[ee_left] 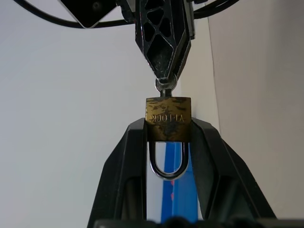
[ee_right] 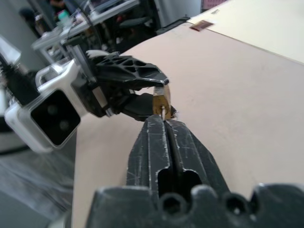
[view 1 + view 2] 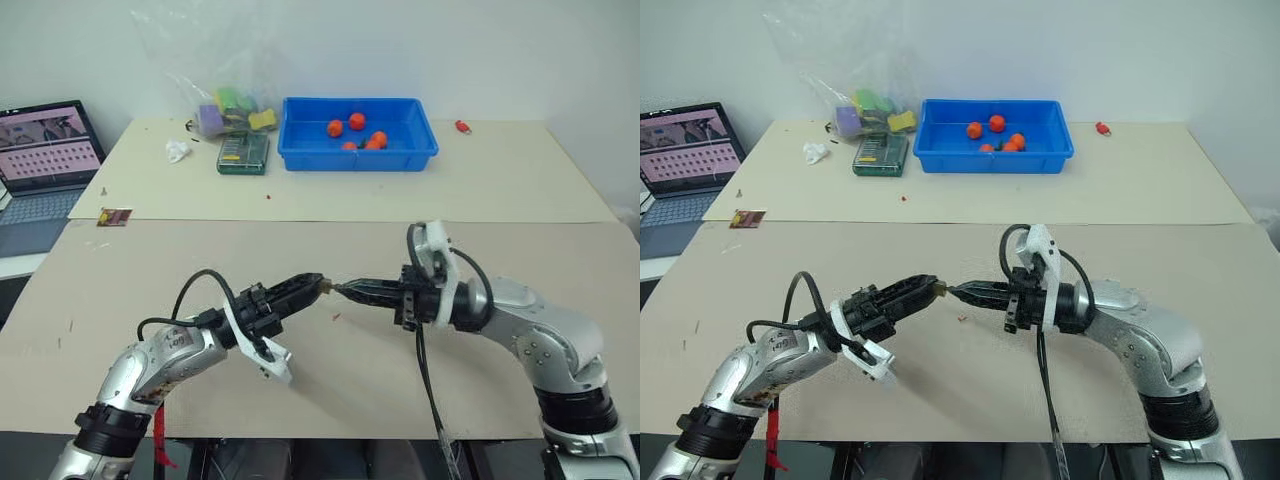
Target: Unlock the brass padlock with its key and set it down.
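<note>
Two grippers meet at the padlock (image 1: 168, 118), key (image 1: 164, 87) seated.
My left gripper (image 3: 312, 285) clamps it; my right gripper (image 3: 345, 290) pinches the key; shackle closed, turning remains.

Brass padlock (image 1: 168, 118) held above the table; shackle closed; key (image 1: 165, 88) in its keyhole.

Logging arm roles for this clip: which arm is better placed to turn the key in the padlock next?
Right. The right gripper is shut on the key, which sits in the brass padlock. The left gripper only clamps the lock body, bracing it above the table.
</note>
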Controlling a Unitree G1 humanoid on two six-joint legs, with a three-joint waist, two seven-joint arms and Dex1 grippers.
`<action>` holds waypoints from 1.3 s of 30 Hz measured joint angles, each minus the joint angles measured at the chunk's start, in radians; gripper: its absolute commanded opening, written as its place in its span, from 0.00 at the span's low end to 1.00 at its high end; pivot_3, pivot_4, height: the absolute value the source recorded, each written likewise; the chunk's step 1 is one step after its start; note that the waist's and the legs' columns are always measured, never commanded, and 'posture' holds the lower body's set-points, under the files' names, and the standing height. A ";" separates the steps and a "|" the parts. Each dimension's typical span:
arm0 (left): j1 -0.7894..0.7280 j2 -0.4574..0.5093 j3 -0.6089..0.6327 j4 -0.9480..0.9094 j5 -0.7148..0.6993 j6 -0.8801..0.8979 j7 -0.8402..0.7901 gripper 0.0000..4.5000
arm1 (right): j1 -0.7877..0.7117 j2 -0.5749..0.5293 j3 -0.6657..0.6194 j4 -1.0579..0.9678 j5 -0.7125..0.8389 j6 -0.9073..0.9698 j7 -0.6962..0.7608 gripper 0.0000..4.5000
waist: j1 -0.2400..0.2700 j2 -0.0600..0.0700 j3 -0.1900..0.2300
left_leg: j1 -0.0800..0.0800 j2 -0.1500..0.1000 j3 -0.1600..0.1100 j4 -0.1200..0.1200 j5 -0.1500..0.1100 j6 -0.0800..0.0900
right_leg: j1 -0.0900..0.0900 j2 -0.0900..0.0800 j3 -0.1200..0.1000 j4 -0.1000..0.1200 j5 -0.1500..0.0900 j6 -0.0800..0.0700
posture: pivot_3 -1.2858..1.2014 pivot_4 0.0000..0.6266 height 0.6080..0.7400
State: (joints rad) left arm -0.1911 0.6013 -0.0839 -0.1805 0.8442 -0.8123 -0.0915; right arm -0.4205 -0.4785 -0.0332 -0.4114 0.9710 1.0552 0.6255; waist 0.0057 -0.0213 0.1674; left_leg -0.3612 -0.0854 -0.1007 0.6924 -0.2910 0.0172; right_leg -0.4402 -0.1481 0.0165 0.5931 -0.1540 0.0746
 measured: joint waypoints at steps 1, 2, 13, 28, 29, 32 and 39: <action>0.000 -0.001 0.005 0.000 0.016 0.004 0.007 0.18 | -0.008 0.023 -0.015 0.013 0.033 0.034 -0.039 0.00 | 0.000 0.000 0.000 | 0.000 0.000 0.000 -0.001 0.000 0.000 | 0.000 0.000 0.000 0.000 0.000 0.000 | 0.52 0.24 1.00; -0.001 -0.002 0.011 0.000 0.031 0.006 0.016 0.18 | -0.013 0.048 -0.033 0.027 0.077 0.079 -0.088 0.00 | 0.001 0.000 0.000 | 0.000 0.000 -0.001 -0.001 0.000 0.000 | 0.000 0.000 0.000 0.000 0.000 0.000 | 0.52 0.24 1.00; 0.006 -0.026 -0.006 0.000 0.054 0.013 0.051 0.18 | -0.010 -0.019 -0.040 -0.030 0.220 0.124 -0.223 0.00 | 0.001 0.002 0.000 | -0.001 -0.001 0.001 -0.001 0.000 0.001 | -0.001 0.000 0.000 0.000 -0.001 0.001 | 0.52 0.24 1.00; 0.016 -0.048 -0.045 -0.028 -0.021 0.022 0.056 0.18 | 0.035 -0.160 0.124 -0.108 -0.084 -0.157 0.098 0.50 | -0.002 0.001 0.000 | 0.000 0.002 0.002 0.000 0.000 0.001 | 0.000 0.000 -0.003 0.000 -0.001 0.002 | 0.52 0.24 1.00; 0.015 -0.048 -0.045 -0.028 -0.023 0.026 0.054 0.18 | 0.035 -0.160 0.122 -0.108 -0.084 -0.157 0.098 0.50 | -0.002 0.001 0.000 | 0.000 0.002 0.002 0.000 0.000 0.001 | 0.000 0.000 -0.003 0.000 -0.001 0.002 | 0.52 0.24 1.00; 0.007 -0.048 -0.047 -0.028 -0.028 0.034 0.041 0.18 | 0.035 -0.162 0.117 -0.108 -0.084 -0.157 0.097 0.50 | -0.002 0.001 0.000 | 0.000 0.002 0.002 0.000 0.000 0.001 | 0.000 0.000 -0.003 0.000 -0.001 0.002 | 0.52 0.24 1.00; -0.002 -0.048 -0.054 -0.041 -0.060 0.056 0.013 0.18 | 0.004 -0.168 0.110 -0.085 -0.119 -0.161 0.085 0.50 | -0.003 0.001 0.000 | 0.001 0.002 0.002 0.000 0.000 0.001 | 0.000 0.000 -0.002 0.000 -0.001 0.002 | 0.52 0.24 1.00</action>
State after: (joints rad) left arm -0.1934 0.5529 -0.1383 -0.2210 0.7845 -0.7561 -0.0783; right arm -0.4163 -0.6469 0.0768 -0.4965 0.8517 0.8944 0.7102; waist 0.0030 -0.0201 0.1678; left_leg -0.3607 -0.0839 -0.0984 0.6921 -0.2914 0.0178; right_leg -0.4397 -0.1482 0.0141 0.5929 -0.1551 0.0764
